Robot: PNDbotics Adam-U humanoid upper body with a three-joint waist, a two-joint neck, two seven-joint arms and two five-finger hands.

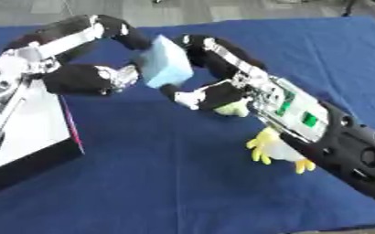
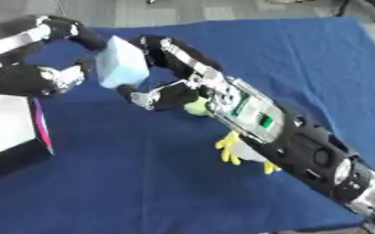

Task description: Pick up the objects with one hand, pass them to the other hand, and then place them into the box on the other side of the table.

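Observation:
A light blue block (image 1: pixel 165 64) hangs above the blue table (image 1: pixel 174 183), caught between both hands. My right hand (image 1: pixel 221 90) reaches in from the lower right; its fingers curl over the block's far right side and its thumb sits under the block. My left hand (image 1: pixel 83 78) comes from the left, with a finger arching to the block's upper left corner and the thumb against its left face. The box (image 1: pixel 30 130), white inside with a black wall and a pink edge, stands at the left. A white plush toy with yellow feet (image 1: pixel 272 150) lies partly hidden under my right forearm.
A small yellow-green thing (image 1: pixel 235 109) shows just below my right hand. Grey floor runs along the far edge of the table. Blue cloth stretches across the front and far right of the table.

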